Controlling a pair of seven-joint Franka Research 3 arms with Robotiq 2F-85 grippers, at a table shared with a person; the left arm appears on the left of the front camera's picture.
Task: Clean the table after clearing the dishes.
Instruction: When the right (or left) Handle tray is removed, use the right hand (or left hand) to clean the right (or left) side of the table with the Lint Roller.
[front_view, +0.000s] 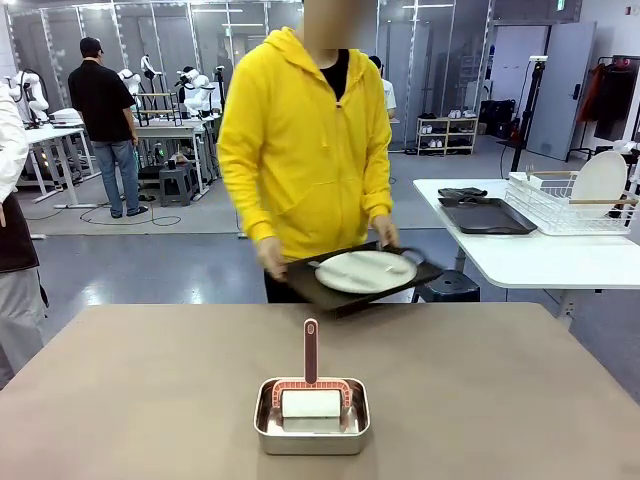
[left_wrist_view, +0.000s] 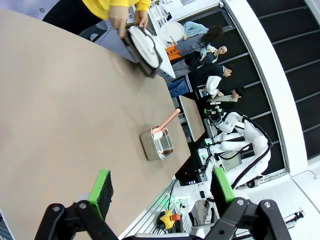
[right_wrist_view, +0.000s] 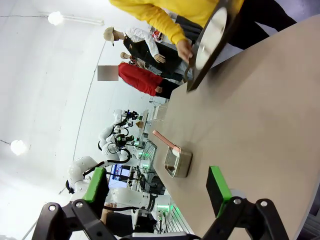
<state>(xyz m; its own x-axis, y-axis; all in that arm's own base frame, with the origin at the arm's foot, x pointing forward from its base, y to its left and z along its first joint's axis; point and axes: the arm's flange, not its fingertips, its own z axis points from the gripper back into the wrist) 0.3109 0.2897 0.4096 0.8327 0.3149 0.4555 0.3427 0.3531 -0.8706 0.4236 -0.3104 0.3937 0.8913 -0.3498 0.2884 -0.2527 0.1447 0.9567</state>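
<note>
While person (front_view: 305, 140) holds tray (front_view: 300, 274) at table's (front_view: 140, 390) far edge, pan (front_view: 310, 444) near front, both jaws wide

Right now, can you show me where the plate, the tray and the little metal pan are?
plate (front_view: 365, 271): front view, middle of its white face.
tray (front_view: 305, 281): front view, its dark left corner.
metal pan (front_view: 312, 438): front view, its near wall.

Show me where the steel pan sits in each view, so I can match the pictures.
Front view: pan bottom centre, on the table's near side.
Left wrist view: pan at centre, by the table's right edge.
Right wrist view: pan just below centre, by the table's left edge.
Shared landmark: the tray the person holds, beyond the pan.
</note>
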